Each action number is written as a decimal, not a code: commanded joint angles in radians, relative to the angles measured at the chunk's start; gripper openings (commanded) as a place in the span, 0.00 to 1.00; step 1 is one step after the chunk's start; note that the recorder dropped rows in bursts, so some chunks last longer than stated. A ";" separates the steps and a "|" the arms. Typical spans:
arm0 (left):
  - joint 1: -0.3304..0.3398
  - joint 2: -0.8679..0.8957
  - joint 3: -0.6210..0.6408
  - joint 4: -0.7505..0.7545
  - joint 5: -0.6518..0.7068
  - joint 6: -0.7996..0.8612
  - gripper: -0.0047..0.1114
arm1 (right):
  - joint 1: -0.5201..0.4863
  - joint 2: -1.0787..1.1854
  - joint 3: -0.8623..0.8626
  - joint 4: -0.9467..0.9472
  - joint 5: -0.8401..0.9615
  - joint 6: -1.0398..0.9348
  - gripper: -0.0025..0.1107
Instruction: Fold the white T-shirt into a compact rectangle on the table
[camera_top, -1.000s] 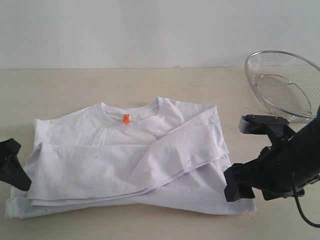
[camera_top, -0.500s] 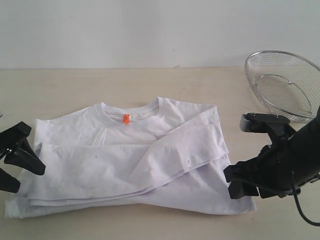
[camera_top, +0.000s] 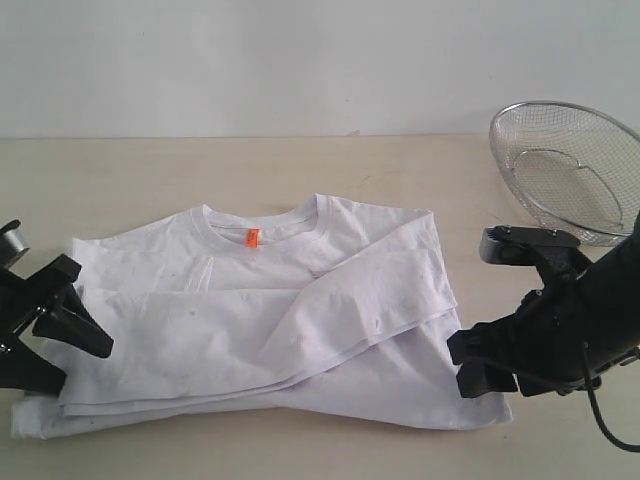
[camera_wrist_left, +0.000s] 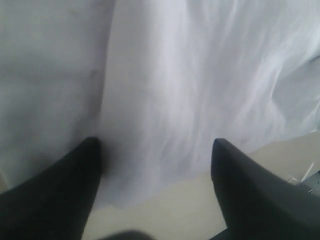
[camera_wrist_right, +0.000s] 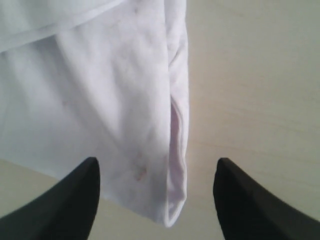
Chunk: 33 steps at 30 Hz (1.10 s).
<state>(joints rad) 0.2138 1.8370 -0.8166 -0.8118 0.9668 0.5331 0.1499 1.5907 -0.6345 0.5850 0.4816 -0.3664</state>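
Note:
The white T-shirt (camera_top: 260, 320) lies partly folded on the table (camera_top: 150, 180), collar and orange tag toward the back, both sleeves laid inward over the body. My left gripper (camera_top: 85, 368) is open at the shirt's left edge, low over the cloth. In the left wrist view its fingers (camera_wrist_left: 75, 195) straddle the white T-shirt (camera_wrist_left: 165, 85) where its hem meets the table (camera_wrist_left: 195, 205). My right gripper (camera_top: 460, 367) is open at the shirt's front right corner. In the right wrist view that corner of the white T-shirt (camera_wrist_right: 110, 100) lies below the open right gripper (camera_wrist_right: 157, 162) on the table (camera_wrist_right: 250, 100).
A silver wire-mesh basket (camera_top: 565, 170) stands at the back right, just behind the right arm (camera_top: 570, 320). A pale wall (camera_top: 300, 60) rises behind the table's far edge. Bare table surrounds the shirt on all sides.
My left gripper has come in from the left edge toward the shirt's left side and now reaches over its border. The right gripper has hardly moved.

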 joint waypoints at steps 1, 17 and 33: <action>-0.004 0.020 -0.006 -0.011 -0.007 0.012 0.53 | 0.000 -0.013 0.005 -0.004 -0.008 -0.003 0.53; -0.004 0.027 -0.004 -0.119 -0.003 0.074 0.08 | 0.000 -0.013 0.005 -0.004 -0.010 -0.005 0.53; -0.004 0.027 -0.127 -0.224 0.074 0.078 0.08 | 0.000 -0.115 -0.115 0.028 -0.060 0.019 0.51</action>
<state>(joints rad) 0.2138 1.8622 -0.9375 -1.0255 1.0296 0.6117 0.1499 1.4696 -0.6828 0.6102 0.3955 -0.3480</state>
